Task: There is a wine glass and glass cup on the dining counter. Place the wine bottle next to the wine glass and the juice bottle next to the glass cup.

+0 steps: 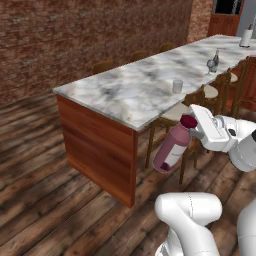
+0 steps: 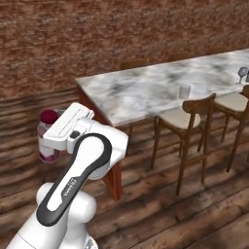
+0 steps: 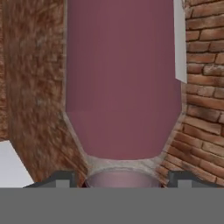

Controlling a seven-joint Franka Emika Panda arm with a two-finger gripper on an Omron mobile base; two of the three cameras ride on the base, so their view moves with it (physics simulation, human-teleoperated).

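The juice bottle (image 1: 171, 148), pink-purple with a maroon cap and white label, hangs tilted in the air in front of the dining counter's (image 1: 131, 92) near end. My gripper (image 1: 192, 126) is shut on its neck just below the cap. In the hand view the bottle (image 3: 124, 83) runs away from the gripper (image 3: 120, 180). In the right base view, the juice bottle (image 2: 47, 144) shows left of my hand. The glass cup (image 1: 177, 86) (image 2: 185, 91) stands near the counter's front edge. Far along the top stands the wine glass (image 1: 211, 65) (image 2: 241, 73), with the slim dark wine bottle (image 1: 216, 56) beside it.
Wooden chairs (image 1: 200, 106) (image 2: 190, 116) line the counter's near side, and more stand along its far side. A brick wall (image 2: 97, 39) runs behind. A white paper roll (image 1: 245, 37) stands at the counter's far end. Plank floor lies open to the left.
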